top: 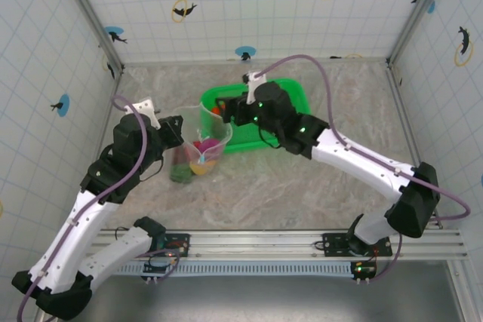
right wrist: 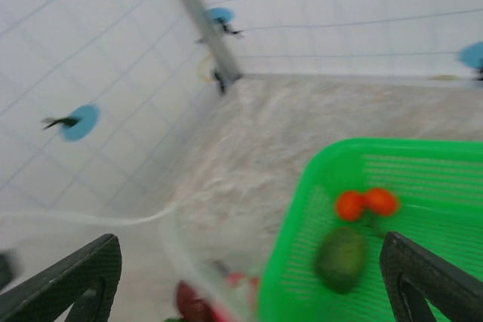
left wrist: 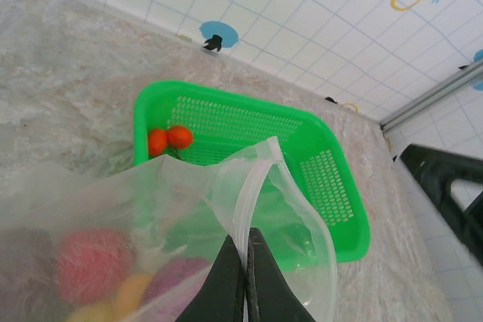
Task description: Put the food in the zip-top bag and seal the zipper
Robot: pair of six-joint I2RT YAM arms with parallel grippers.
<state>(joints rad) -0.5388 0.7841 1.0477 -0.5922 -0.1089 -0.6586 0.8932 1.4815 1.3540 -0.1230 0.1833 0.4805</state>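
Lying under everything is a grey, stone-patterned table top (top: pixel 317 179). Toward the back of it sits a bright green plastic basket with little holes (left wrist: pixel 324 179). Just in front of the basket's left end is the clear, crinkly plastic zip-top bag (left wrist: pixel 151 201), with its mouth held up and open. The pale see-through zipper strip (left wrist: pixel 253 186) runs round that mouth.

The left gripper (left wrist: pixel 245 277) is clenched tight on the bag's rim, right at the strip. The right gripper (right wrist: pixel 249 292) hangs over the left end of the basket, close to the bag. Its two black fingers (right wrist: pixel 75 277) are spread wide with nothing between them.

Inside the bag lie a pink toy food (left wrist: pixel 90 262), a purple one (left wrist: pixel 181 273) and a yellow one (left wrist: pixel 132 292). In the basket are two small orange balls (left wrist: pixel 170 139) touching each other. A dark green piece (right wrist: pixel 341 258) lies just beside them.
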